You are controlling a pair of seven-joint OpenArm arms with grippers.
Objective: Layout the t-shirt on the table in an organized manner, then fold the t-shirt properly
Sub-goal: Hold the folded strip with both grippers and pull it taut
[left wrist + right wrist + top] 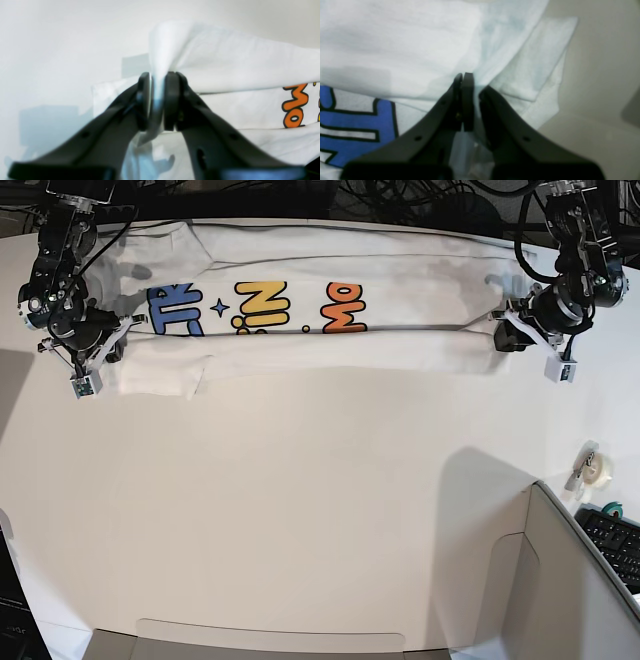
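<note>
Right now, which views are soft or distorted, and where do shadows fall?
Left wrist: left gripper blurred, t-shirt soft. Right wrist: right gripper out of focus. Base: fisheye bends the table edge; grey shadow beside the bin.

The white printed t-shirt lies folded into a long band along the table's far edge.

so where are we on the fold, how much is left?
Done: the t-shirt lies spread across the far side of the table, both long edges folded in, only a strip of print showing. In hand: the right gripper is shut on cloth at the sleeve end; the left gripper has cloth between slightly parted jaws at the other end. Left: folding the long band crosswise into a compact stack.
</note>
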